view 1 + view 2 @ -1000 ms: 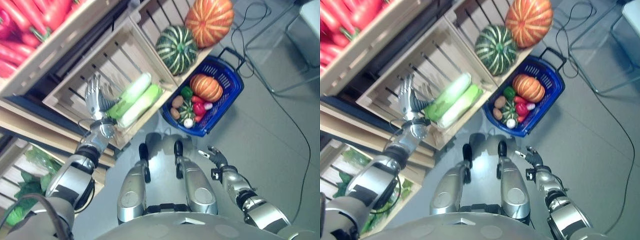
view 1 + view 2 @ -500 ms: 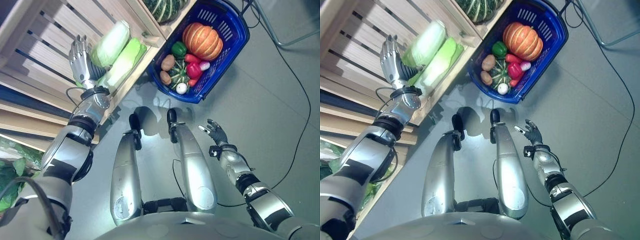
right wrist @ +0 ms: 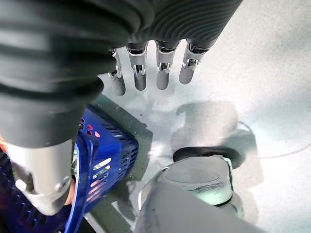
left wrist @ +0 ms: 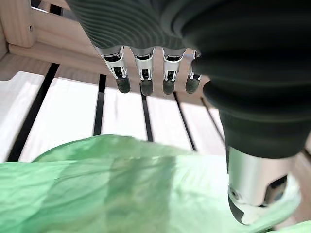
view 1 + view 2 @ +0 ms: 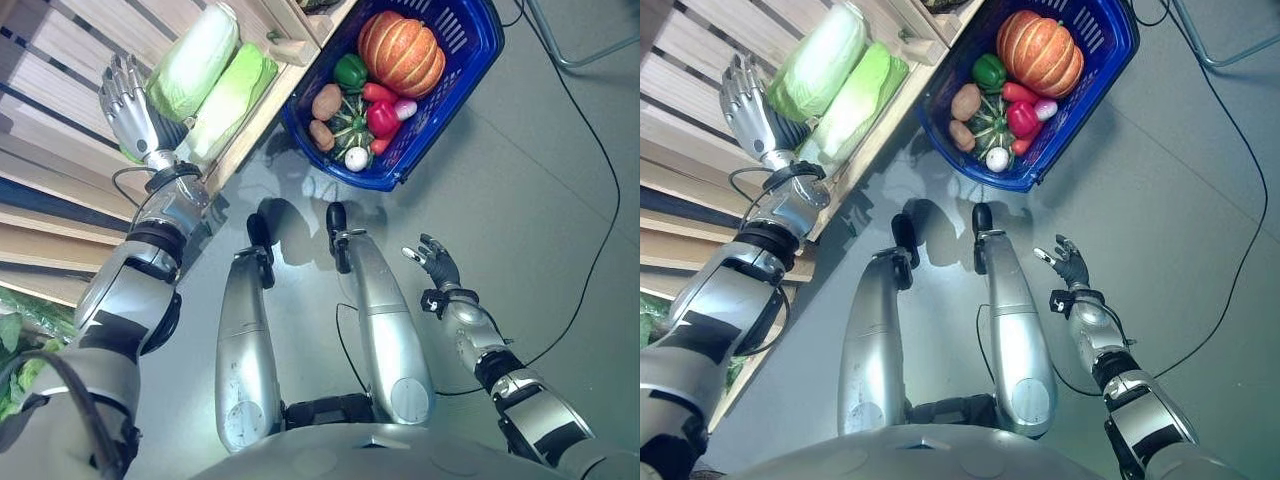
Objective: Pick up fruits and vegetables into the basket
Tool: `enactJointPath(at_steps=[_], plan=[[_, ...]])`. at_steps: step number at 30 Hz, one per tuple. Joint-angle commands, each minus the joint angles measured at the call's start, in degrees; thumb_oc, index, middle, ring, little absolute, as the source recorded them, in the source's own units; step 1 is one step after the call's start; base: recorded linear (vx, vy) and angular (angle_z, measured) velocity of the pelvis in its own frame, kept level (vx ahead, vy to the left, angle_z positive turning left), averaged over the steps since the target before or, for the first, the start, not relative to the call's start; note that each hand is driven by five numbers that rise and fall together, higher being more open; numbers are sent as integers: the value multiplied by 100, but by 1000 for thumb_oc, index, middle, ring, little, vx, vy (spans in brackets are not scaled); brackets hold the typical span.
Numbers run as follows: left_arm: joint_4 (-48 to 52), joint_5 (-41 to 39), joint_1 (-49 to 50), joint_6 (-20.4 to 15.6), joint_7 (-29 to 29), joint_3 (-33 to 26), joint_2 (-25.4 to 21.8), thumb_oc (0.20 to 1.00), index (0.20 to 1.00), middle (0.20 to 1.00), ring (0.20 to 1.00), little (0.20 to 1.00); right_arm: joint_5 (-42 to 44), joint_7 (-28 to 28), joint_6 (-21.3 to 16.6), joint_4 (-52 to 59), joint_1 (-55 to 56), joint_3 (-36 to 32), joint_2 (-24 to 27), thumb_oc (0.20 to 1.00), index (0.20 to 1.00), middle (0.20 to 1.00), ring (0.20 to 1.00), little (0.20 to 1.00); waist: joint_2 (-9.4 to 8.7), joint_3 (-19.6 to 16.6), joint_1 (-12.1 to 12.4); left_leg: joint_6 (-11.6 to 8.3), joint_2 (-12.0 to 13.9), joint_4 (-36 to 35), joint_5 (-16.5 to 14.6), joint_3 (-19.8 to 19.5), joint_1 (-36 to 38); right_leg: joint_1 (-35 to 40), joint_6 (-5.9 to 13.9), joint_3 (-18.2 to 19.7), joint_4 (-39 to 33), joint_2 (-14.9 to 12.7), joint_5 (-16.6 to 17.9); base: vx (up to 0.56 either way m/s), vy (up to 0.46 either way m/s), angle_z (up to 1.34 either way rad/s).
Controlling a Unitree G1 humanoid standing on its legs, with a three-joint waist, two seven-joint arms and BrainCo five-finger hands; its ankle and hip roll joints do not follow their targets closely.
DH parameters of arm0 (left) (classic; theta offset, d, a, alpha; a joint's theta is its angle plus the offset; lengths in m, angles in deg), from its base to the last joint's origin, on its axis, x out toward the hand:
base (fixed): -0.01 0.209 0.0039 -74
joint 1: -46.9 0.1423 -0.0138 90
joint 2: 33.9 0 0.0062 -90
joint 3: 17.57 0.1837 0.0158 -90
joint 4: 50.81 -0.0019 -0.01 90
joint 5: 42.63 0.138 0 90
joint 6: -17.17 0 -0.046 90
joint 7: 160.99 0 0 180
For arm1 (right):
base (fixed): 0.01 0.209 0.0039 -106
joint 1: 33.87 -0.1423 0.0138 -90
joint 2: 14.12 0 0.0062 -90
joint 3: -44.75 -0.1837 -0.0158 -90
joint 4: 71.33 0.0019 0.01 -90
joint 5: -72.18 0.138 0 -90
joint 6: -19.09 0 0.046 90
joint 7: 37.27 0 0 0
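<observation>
Left hand [image 5: 128,100] in the crate [image 5: 60,90], fingers straight, beside two cabbages [image 5: 195,65]; wrist view shows thumb [image 4: 252,194] on leaf. Right hand [image 5: 435,262] spread over floor, in front of the basket [image 5: 470,70].

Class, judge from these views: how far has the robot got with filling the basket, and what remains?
Done: the blue basket already holds an orange pumpkin, a green pepper, potatoes and other produce.
In hand: nothing yet. The left robot hand is open in the wooden crate beside two green cabbages; the right robot hand hangs open over the floor.
Left: grasping a cabbage and moving it across.
</observation>
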Motion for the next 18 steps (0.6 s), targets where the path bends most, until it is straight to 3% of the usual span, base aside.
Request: enactJointPath(at_steps=[1, 7, 9, 12, 18], plan=[[-140, -97, 16, 185, -293, -202, -279, 1000, 1000, 1000, 1000, 1000, 131, -49, -289, 342, 483, -48, 0, 1000, 1000, 1000, 1000, 1000, -75, -228, -1, 439, -349, 69, -269, 412, -15, 404, 269, -37, -263, 94, 47, 0, 0, 0], [-178, -9, 41, 393, -135, -88, -226, 1000, 1000, 1000, 1000, 1000, 195, -37, -323, 324, 448, -21, -22, 1000, 1000, 1000, 1000, 1000, -85, -228, 22, 400, -349, 77, -253, 407, -47, 397, 283, -48, -281, 98, 67, 7, -19, 3], [-282, 122, -3, 616, 535, 38, -193, 1000, 1000, 1000, 1000, 1000, 176, -73, -327, 363, 412, -3, -34, 1000, 1000, 1000, 1000, 1000, -91, -228, 11, 417, -344, 71, -259, 412, -54, 385, 293, -49, -278, 100, 60, 0, 0, 0], [-285, 343, -51, 1074, 1047, 483, -163, 1000, 1000, 1000, 1000, 1000, 160, -142, -276, 461, 334, 8, -42, 1000, 1000, 1000, 1000, 1000, -92, -228, 0, 411, -332, 28, -232, 440, -79, 355, 298, -58, -338, 100, 106, 0, 0, 0], [-371, 457, -126, 1166, 992, 665, -177, 1000, 1000, 1000, 1000, 1000, 196, -110, -318, 464, 315, 40, -27, 1000, 1000, 1000, 1000, 1000, -96, -228, -29, 436, -308, 43, -231, 469, -149, 280, 299, -54, -325, 97, 112, 0, 0, 0]])
